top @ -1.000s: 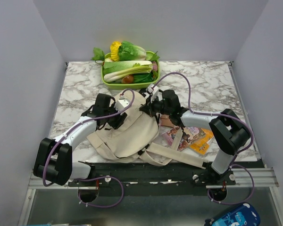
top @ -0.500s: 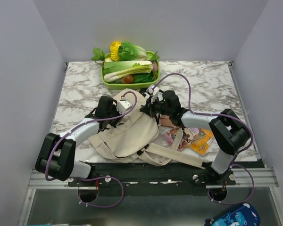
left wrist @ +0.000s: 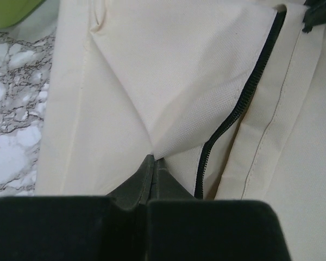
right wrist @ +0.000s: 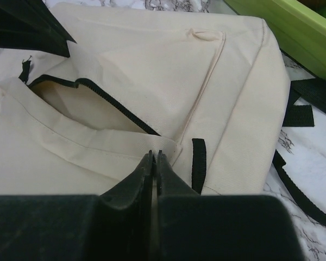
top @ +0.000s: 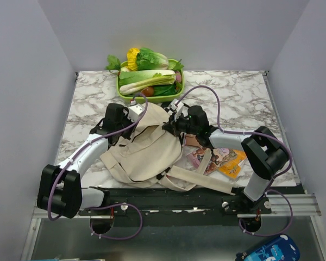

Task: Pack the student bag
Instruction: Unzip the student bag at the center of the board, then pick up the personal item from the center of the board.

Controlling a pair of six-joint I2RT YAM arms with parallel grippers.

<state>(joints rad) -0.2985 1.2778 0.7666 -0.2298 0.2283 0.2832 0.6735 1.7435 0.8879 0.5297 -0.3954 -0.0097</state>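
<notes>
Student bag (top: 144,149) pinched by both grippers, centre of top view, on marble table (top: 239,103)

L gripper (left wrist: 154,160) was seen clenched on a fold of beige canvas, lower centre of L wrist view, w/ the black zipper (left wrist: 233,119) curving just right of the tips and marble shown at far left. R gripper (right wrist: 154,155) was clamped tight on the cream hem beside the unzipped opening, lower centre of R wrist view; a short black loop was seen just right of the tips. In top view the bag was spread from centre to lower left, one wide strap (top: 204,182) trailed to lower right; colourful books (top: 228,157) were partly covered at its right edge, and a green veg tray (top: 121,89) sat just above it, upper centre
</notes>
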